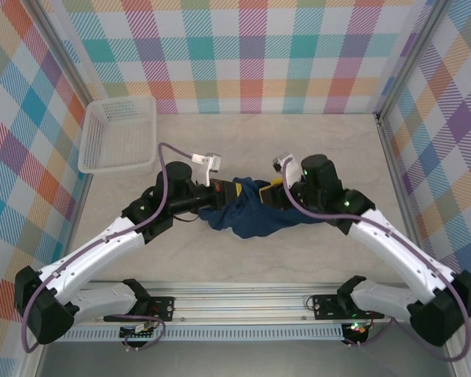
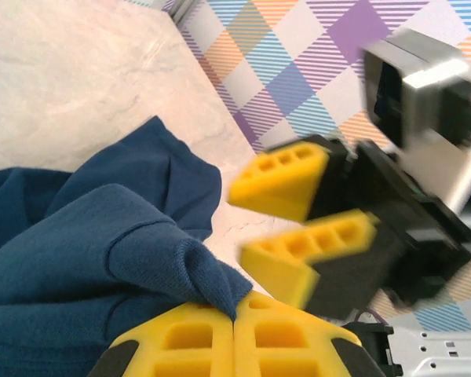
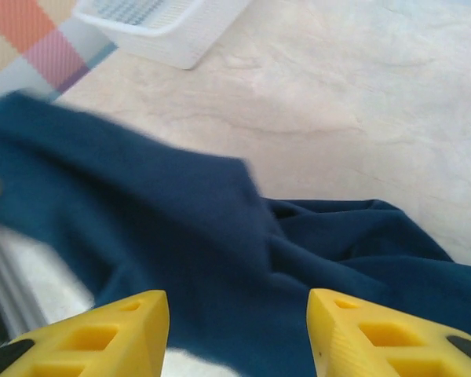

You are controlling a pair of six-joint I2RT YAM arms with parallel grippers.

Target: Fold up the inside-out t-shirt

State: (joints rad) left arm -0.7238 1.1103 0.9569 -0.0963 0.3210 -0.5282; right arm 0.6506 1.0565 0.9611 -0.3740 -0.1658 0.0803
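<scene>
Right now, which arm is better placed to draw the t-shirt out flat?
Left: the left gripper is shut on a fold of the t-shirt; the right gripper stands open over the cloth, gripping nothing.

Boxed in on three sides by walls printed in a pastel plaid of orange, teal, purple and yellow: far wall [image 1: 251, 55] straight across, left wall [image 1: 23, 118] and right wall [image 1: 447, 126] angling toward the near edge. Joined at the far corners by slim silver metal posts [image 1: 63, 63]. Floored with a pale beige tabletop [image 1: 314, 149], faintly veined like marble (matte, with soft smudges of shadow). Lit evenly and brightly. Finished along the near edge with a ribbed aluminium rail [image 1: 235, 294]. Furnished at the far left with a white mesh basket [image 1: 119, 133], resting on the tabletop just beside the left wall.
</scene>
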